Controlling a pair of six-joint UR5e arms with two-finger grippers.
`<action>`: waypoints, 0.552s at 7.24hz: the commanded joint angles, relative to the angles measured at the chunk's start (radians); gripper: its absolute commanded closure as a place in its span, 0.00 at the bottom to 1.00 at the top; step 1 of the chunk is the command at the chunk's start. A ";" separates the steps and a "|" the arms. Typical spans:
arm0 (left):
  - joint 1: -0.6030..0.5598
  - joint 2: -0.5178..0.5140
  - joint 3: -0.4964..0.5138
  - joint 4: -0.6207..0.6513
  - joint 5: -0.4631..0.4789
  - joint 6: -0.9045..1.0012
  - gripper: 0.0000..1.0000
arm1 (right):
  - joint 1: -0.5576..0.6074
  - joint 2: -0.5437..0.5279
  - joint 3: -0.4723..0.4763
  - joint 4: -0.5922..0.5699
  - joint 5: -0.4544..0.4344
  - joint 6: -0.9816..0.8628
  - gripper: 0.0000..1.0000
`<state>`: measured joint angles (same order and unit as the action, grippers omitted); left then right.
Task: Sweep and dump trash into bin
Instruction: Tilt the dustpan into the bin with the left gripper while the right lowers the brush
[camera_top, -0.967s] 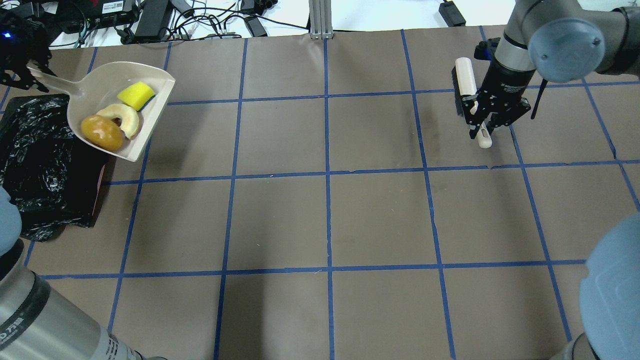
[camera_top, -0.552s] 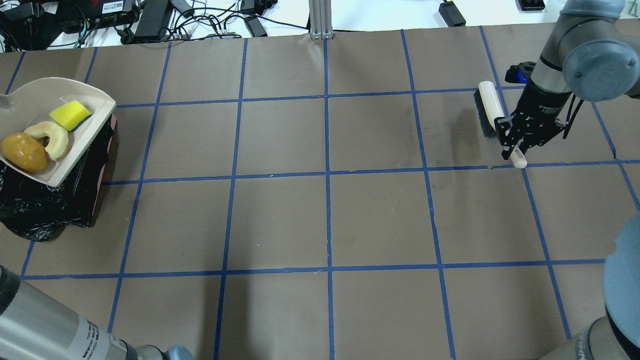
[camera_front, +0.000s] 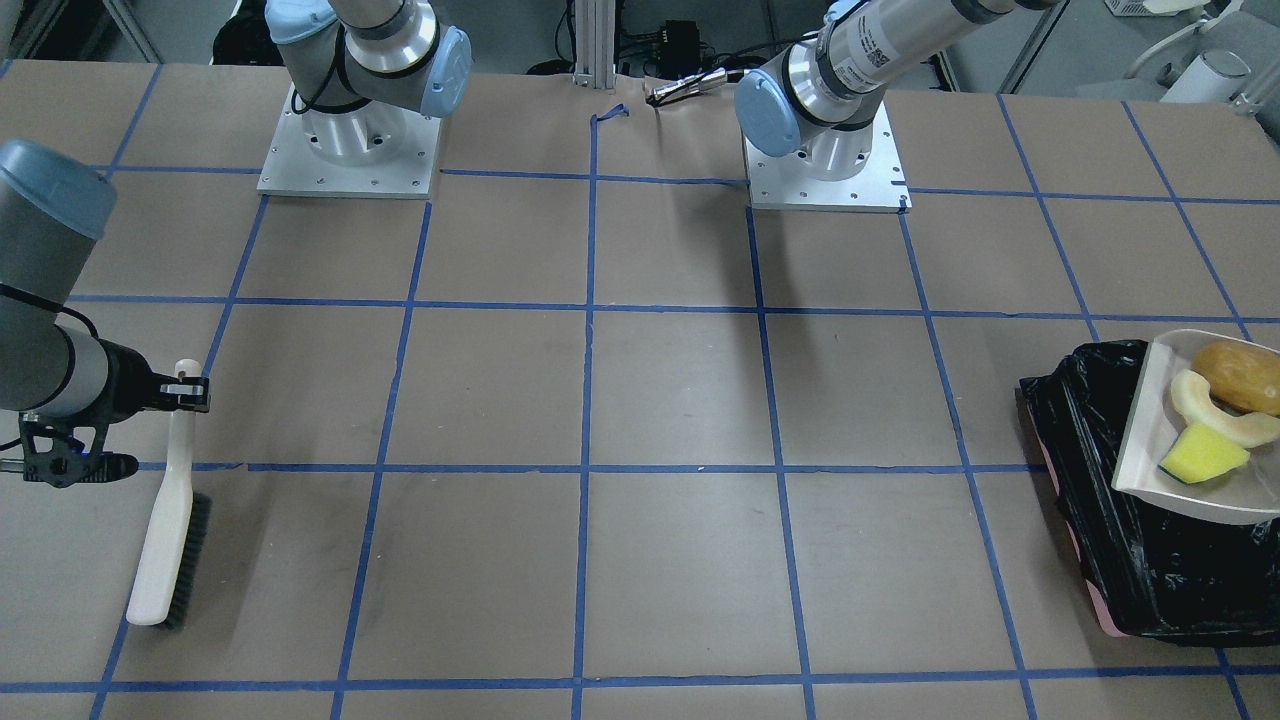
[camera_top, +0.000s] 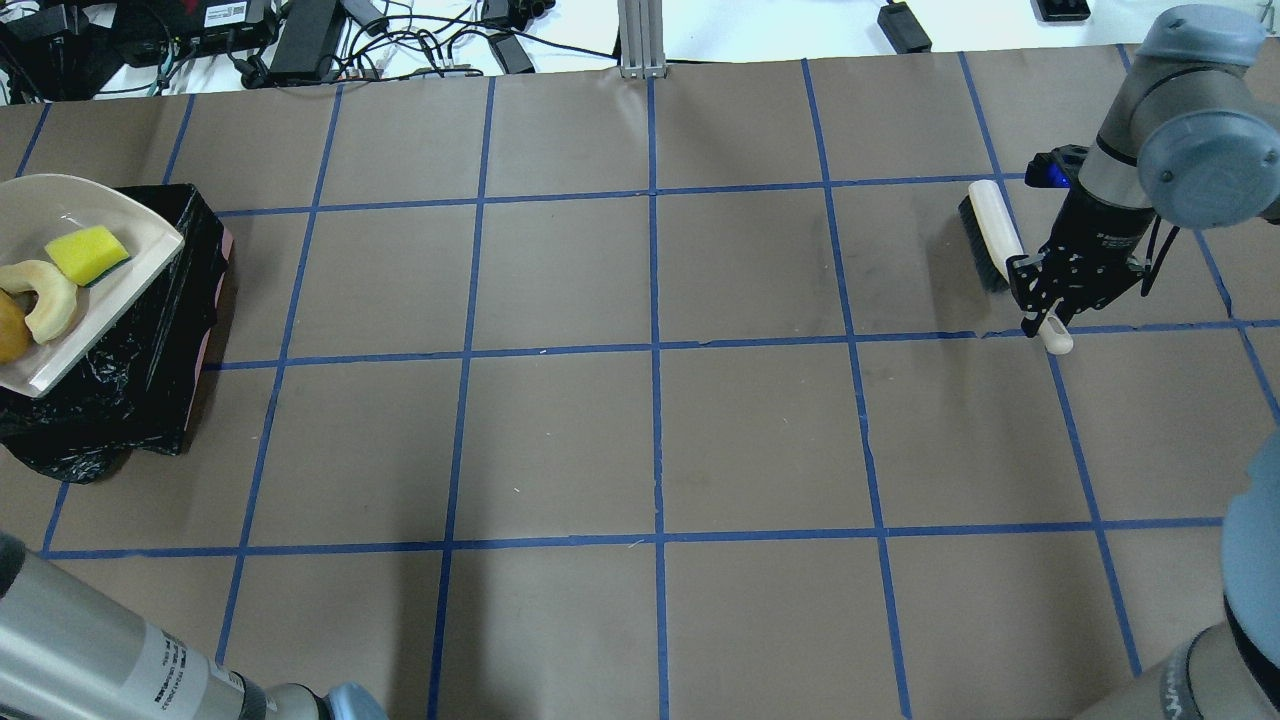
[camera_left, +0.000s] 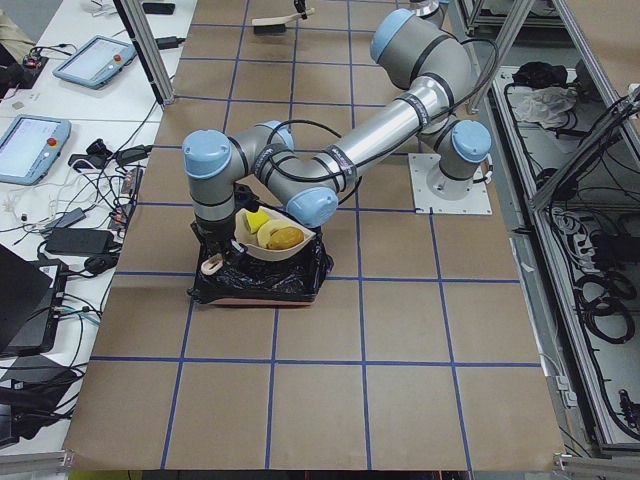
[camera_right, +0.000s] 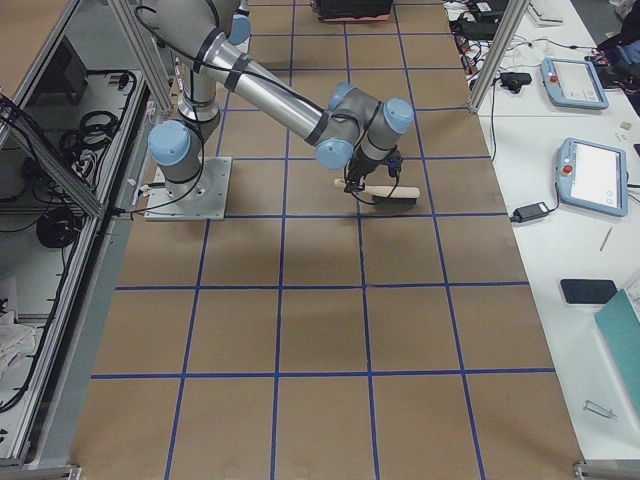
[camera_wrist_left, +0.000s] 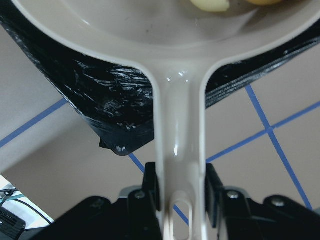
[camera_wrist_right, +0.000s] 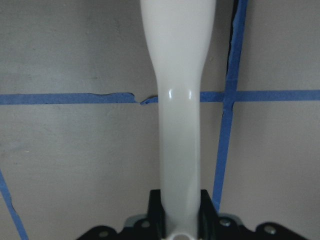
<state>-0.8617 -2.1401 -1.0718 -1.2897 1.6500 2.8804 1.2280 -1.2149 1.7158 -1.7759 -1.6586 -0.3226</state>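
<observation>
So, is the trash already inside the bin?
No, the yellow wedge, cream slice and brown lump lie in the dustpan, held above the bin.

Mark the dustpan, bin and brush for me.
dustpan (camera_top: 110, 295): overhead view, bare floor near its front lip.
bin (camera_top: 160, 360): overhead view, black-bagged side wall.
brush (camera_front: 160, 550): front-facing view, cream back of the head.

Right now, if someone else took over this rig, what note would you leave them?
Left tool: shut on the dustpan handle, pan held over the bin.
Right tool: shut on the brush handle, far across the table from the bin.
Trash: yellow wedge, cream crescent and brown lump all lie in the pan.
Done: sweeping up.
Left: tip the pan so the pieces drop into the bin.
</observation>
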 joint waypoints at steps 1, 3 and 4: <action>0.001 -0.007 0.030 0.007 0.008 0.032 1.00 | -0.001 0.002 0.001 -0.049 -0.013 -0.001 1.00; 0.001 -0.030 0.032 0.067 0.014 0.065 1.00 | -0.001 0.011 0.002 -0.057 -0.009 -0.010 1.00; 0.003 -0.044 0.033 0.085 0.014 0.072 1.00 | -0.001 0.017 0.002 -0.059 -0.004 -0.018 1.00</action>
<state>-0.8601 -2.1682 -1.0405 -1.2337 1.6632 2.9389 1.2272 -1.2049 1.7178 -1.8306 -1.6668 -0.3316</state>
